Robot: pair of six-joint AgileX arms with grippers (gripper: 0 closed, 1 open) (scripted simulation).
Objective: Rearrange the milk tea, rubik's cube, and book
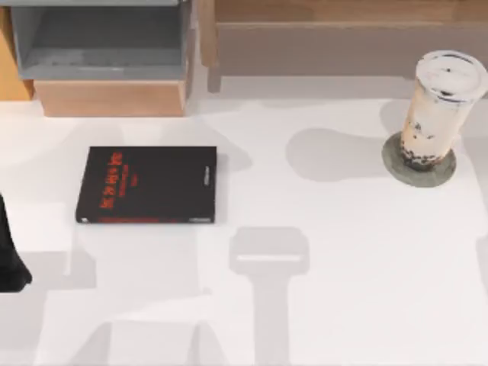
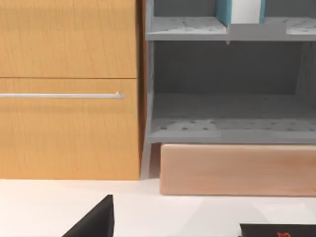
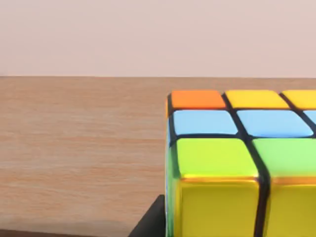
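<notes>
On the white table [image 1: 328,252], the largest piece is the grey shelf unit [image 1: 103,38] at eleven o'clock on its pale wooden plinth [image 1: 110,97], with a long wooden ledge [image 1: 343,38] running toward one o'clock.

The book [image 1: 146,185], a thin matte black slab with red lettering, lies flat at nine o'clock, just in front of the shelf, probably staged for shelving.

The milk tea [image 1: 438,110] stands at two o'clock, a tall clear cup with a white lid, on a grey round disc [image 1: 419,169] that serves as its coaster.

The rubik's cube [image 3: 242,163], glossy and black-gridded, fills the right wrist view close against brown wood grain; whether the right fingers grip it cannot be told.

The left arm [image 1: 9,255] idles at the table's left edge, its fingers' state unreadable.
</notes>
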